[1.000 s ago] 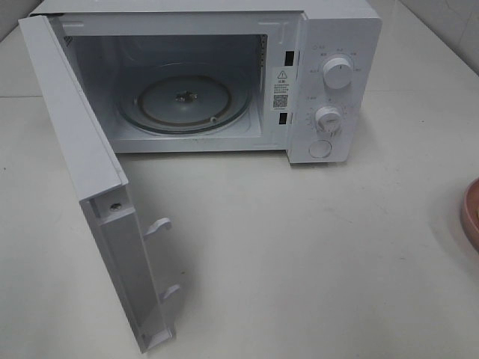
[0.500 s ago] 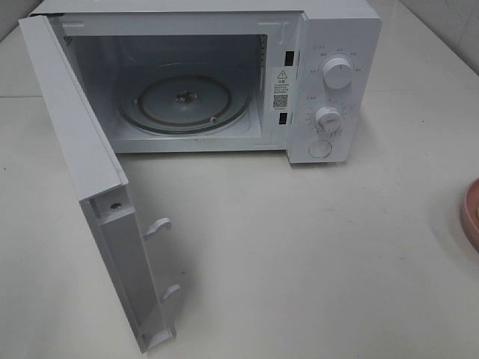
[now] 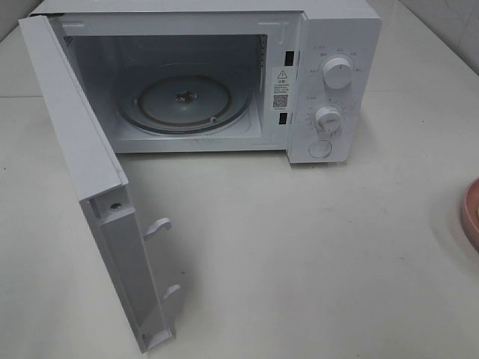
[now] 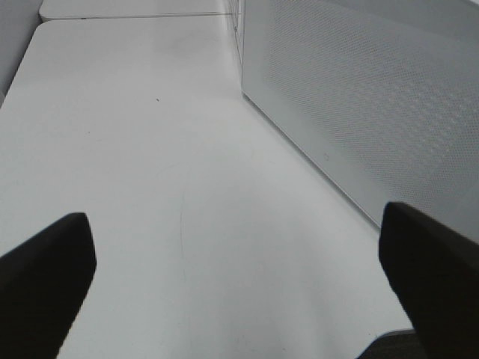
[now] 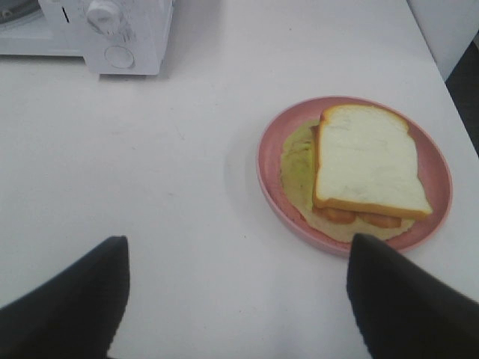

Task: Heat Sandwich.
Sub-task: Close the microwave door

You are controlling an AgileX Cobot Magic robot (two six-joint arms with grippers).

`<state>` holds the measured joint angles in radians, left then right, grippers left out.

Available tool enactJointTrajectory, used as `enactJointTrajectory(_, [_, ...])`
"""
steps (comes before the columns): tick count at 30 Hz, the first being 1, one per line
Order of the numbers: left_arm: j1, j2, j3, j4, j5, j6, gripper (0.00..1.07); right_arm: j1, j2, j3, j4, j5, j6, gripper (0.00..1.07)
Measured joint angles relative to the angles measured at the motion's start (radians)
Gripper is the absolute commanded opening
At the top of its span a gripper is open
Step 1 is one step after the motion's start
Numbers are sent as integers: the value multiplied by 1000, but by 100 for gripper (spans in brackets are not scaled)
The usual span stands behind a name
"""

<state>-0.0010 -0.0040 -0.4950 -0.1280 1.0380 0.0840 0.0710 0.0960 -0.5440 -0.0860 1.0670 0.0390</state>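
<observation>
The sandwich [image 5: 370,158], white bread with tan crust, is lying on a pink plate [image 5: 269,168]; both arms' fingers [image 5: 389,303] are standing apart, holding nothing.

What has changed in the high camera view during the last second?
Nothing visibly changed. The microwave stands with its door swung open and the glass turntable bare, and the edge of the pink plate stays at the right border. No arm has entered this view.
</observation>
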Motion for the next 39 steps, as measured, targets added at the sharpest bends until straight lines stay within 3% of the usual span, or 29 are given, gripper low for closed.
enactJointTrajectory(9, [0, 0, 0, 0, 0, 0, 98, -63, -100, 35, 1, -29, -6, 76])
enactJointTrajectory(39, [0, 0, 0, 0, 0, 0, 98, -70, -100, 37, 8, -30, -7, 75])
